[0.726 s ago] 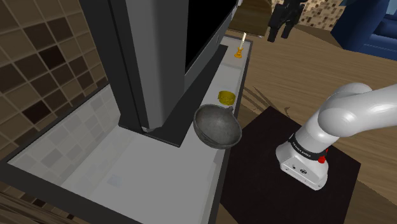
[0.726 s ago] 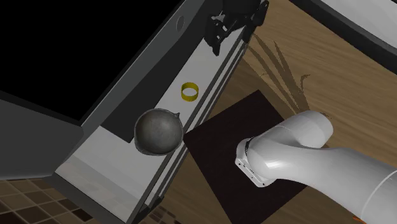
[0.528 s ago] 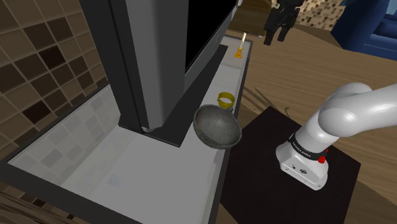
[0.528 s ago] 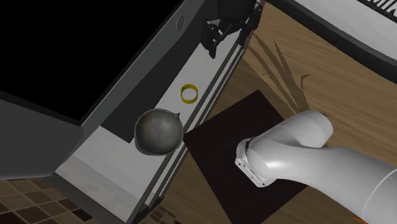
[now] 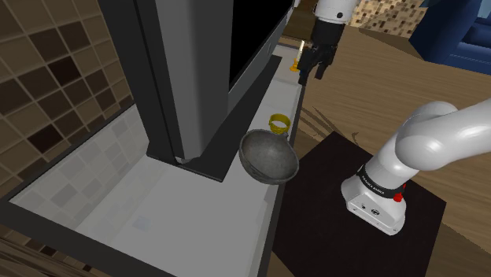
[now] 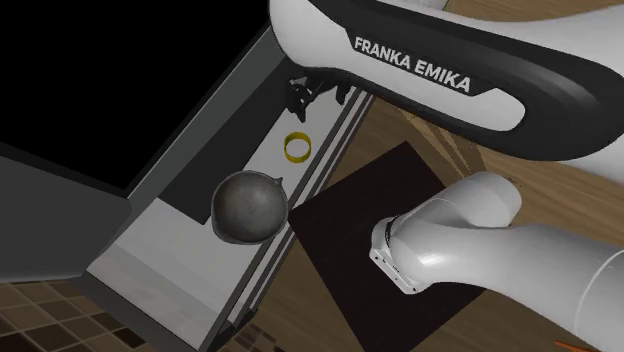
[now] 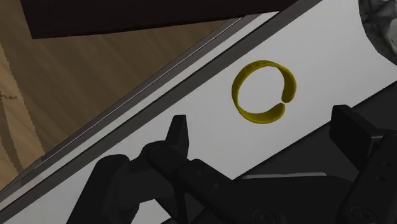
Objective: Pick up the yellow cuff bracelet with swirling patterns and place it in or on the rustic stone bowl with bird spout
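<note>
A: Where do we find the bracelet (image 5: 278, 123)?

B: We see it lying flat on the pale shelf (image 5: 157, 201), near the bowl (image 5: 268, 156) but not touching it. It sits on the side of the bowl that faces the gripper (image 5: 311, 77), and nothing holds it.

A: And the fingers?

B: In the wrist view we see them well apart, with only bare shelf between them. The gripper is empty. It hangs over the shelf, farther from the bowl than the bracelet is, and points downward. We judge it is posed that way to come down on the ring from above.

A: What does one view give us that another lacks?

B: The wrist view shows the break in the bracelet's band, which the shoulder view leaves unclear. The second exterior view shows the strip of bare shelf between bracelet and bowl, and a small nub on the bowl's rim pointing toward the bracelet — so we judge the carry to the bowl a short one.
</note>
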You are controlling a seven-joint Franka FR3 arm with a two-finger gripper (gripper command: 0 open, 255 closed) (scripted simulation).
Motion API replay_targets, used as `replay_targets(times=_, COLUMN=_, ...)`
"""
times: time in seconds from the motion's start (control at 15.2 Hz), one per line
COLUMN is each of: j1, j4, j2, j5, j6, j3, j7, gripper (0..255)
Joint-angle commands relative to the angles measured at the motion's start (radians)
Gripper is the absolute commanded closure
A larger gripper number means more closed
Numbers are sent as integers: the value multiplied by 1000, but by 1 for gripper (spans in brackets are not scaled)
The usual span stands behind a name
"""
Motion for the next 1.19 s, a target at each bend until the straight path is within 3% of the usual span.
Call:
replay_targets(times=0.0, j1=13, j4=-36, j2=29, j5=24, j6=70, j3=14, j7=2, gripper=0)
replay_targets(times=0.53, j1=76, j4=-109, j2=230, j5=127, j6=356, j3=88, j7=7, gripper=0)
replay_targets(times=1.12, j1=90, j4=-168, j2=295, j5=153, j6=482, j3=109, j7=-1, gripper=0)
